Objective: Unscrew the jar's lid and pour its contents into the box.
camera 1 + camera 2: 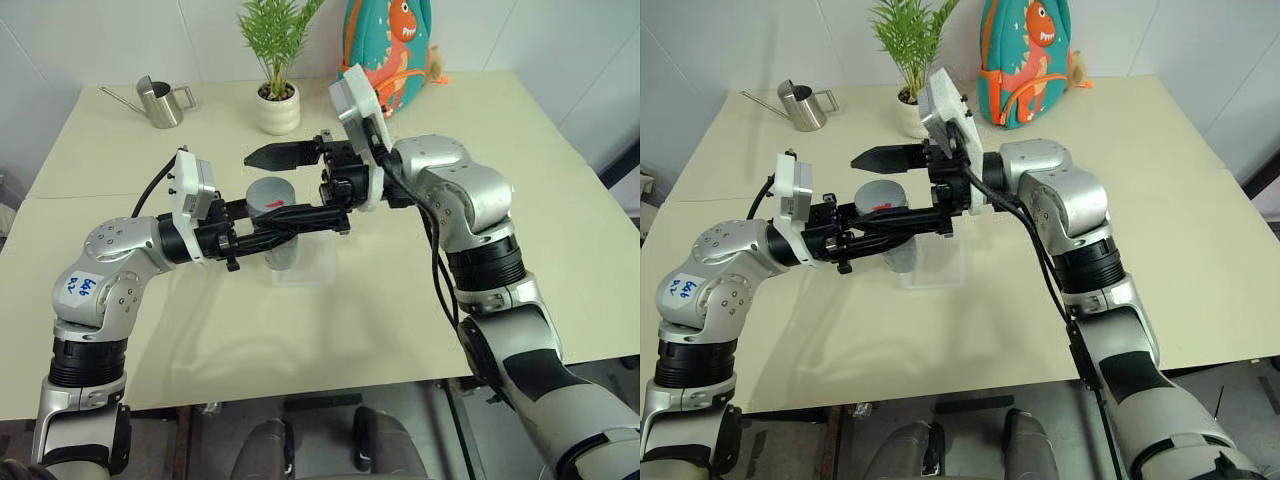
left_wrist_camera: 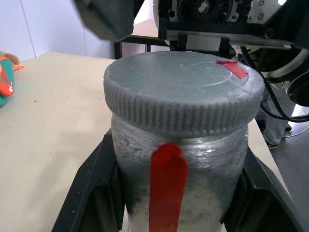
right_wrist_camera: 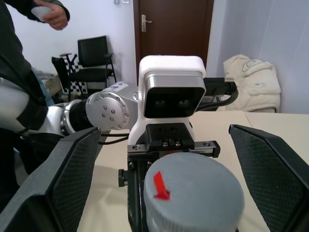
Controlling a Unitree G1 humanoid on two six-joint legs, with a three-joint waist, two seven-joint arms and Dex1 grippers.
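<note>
None of the steps finished: I count the lid on, nothing poured.
Lid (image 2: 183,92): grey, ribbed, seated on the jar, red tape mark on top; I judge it not yet unscrewed.
Jar (image 2: 181,179): upright, red strip down its side, held above the box near the middle of the table.
Left gripper (image 1: 300,218): my left jaws are clamped on the jar's body below the lid, one finger on each side.
Right gripper (image 3: 159,169): jaws wide apart, one on either side of the lid, touching nothing I can see; not gripping yet.
Contents: I cannot see them through the jar wall.
Box (image 1: 322,270): clear tray on the table beneath the jar, looks empty.
Left to do, by my reading: close on the lid, twist it off, tip the jar over the box.
Table (image 1: 560,240): pale cream top; steel watering can (image 1: 160,102) toward the far left corner, potted plant (image 1: 277,60) and dinosaur backpack (image 1: 395,45) along the far edge.
Room: white walls, a dark door (image 3: 173,34), black chair (image 3: 94,58), a person (image 3: 21,72) standing by.
</note>
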